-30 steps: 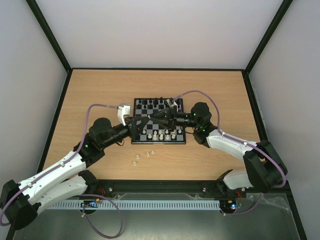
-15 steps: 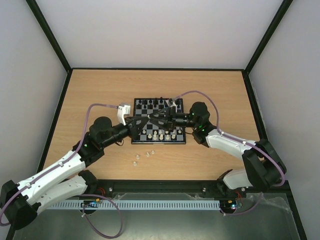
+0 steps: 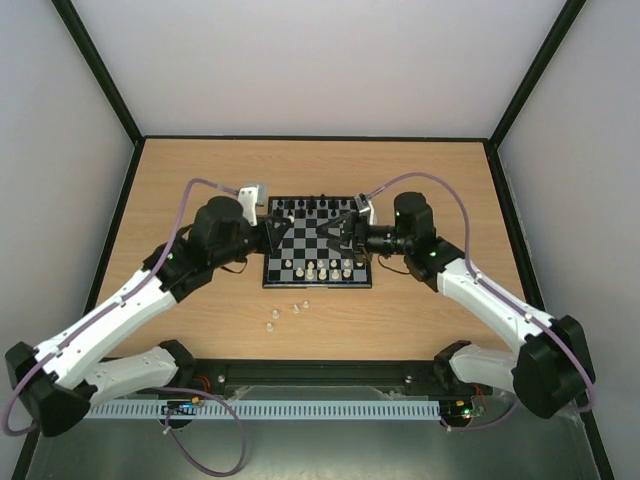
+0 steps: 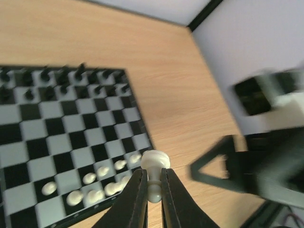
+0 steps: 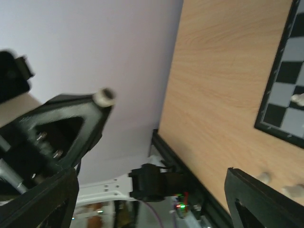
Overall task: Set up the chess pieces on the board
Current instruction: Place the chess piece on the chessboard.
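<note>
The board (image 3: 318, 242) lies mid-table, with black chessmen (image 3: 312, 207) on its far rows and several white chess pieces (image 3: 322, 270) on its near rows. My left gripper (image 4: 153, 185) is shut on a white chess piece (image 4: 155, 164), gripped at its stem and held above the board's (image 4: 71, 142) left side. From above, the left gripper (image 3: 284, 236) hangs over the board's left side. My right gripper (image 3: 338, 236) faces it over the board's right side. Its fingers (image 5: 266, 199) stand wide apart with nothing between them. The held piece (image 5: 104, 96) shows at the left gripper's tip.
A few loose white pieces (image 3: 298, 305) and another (image 3: 271, 322) lie on the wooden table in front of the board. A black frame (image 3: 310, 138) rims the table, with white walls behind. Both arms reach in from the near corners.
The two grippers met over the board, then the right gripper opened and drew back to the right. The left gripper pulled back left, still holding the white piece.
</note>
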`<action>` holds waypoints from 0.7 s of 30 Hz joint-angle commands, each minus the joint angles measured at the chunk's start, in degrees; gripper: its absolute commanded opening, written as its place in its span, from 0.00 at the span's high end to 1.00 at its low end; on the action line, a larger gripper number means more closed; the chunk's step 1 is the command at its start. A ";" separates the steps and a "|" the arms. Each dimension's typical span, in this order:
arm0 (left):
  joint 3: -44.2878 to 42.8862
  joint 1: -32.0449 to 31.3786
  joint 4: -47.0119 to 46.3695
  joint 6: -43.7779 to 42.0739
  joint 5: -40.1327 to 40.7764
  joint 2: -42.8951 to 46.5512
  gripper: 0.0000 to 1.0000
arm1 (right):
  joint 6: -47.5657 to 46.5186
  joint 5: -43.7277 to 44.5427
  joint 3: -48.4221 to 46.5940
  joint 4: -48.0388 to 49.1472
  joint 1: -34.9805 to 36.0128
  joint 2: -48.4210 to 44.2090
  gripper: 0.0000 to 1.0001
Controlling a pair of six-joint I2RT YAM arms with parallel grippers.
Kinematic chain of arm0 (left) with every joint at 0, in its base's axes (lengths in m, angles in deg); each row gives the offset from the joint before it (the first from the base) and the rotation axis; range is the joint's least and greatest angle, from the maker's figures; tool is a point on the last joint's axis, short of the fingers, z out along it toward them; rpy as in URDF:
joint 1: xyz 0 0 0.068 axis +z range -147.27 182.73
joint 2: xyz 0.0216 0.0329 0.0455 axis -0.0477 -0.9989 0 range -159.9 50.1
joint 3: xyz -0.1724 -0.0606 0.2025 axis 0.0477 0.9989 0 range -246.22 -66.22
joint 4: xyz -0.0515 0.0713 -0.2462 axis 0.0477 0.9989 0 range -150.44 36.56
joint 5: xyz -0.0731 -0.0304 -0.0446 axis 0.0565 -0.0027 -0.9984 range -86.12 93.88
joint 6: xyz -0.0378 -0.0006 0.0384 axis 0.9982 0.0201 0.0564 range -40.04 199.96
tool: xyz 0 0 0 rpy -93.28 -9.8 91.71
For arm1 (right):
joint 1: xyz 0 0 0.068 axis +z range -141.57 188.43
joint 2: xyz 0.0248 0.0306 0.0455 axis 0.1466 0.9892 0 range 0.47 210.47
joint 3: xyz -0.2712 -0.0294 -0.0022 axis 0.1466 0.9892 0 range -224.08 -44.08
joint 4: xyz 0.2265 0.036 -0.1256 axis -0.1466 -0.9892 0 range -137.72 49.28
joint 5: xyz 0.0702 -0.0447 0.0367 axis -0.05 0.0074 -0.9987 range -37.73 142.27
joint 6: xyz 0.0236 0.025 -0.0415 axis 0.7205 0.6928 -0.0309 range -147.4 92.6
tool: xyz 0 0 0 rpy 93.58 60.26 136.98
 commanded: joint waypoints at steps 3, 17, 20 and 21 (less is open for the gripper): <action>-7.41 2.53 22.06 0.05 2.39 -9.05 0.98 | -25.47 13.06 -6.65 -27.19 -0.09 -7.36 0.07; -9.98 4.55 32.27 0.66 -2.29 -23.84 0.97 | -34.65 13.18 -2.11 -30.79 -0.13 -9.25 0.01; -10.15 4.56 33.28 -0.10 -2.69 -27.09 0.97 | -35.54 12.54 -1.45 -30.87 -0.09 -8.96 0.01; -10.39 4.52 33.56 -0.47 -2.89 -28.22 0.97 | -35.57 12.35 -1.24 -30.83 -0.13 -8.83 0.01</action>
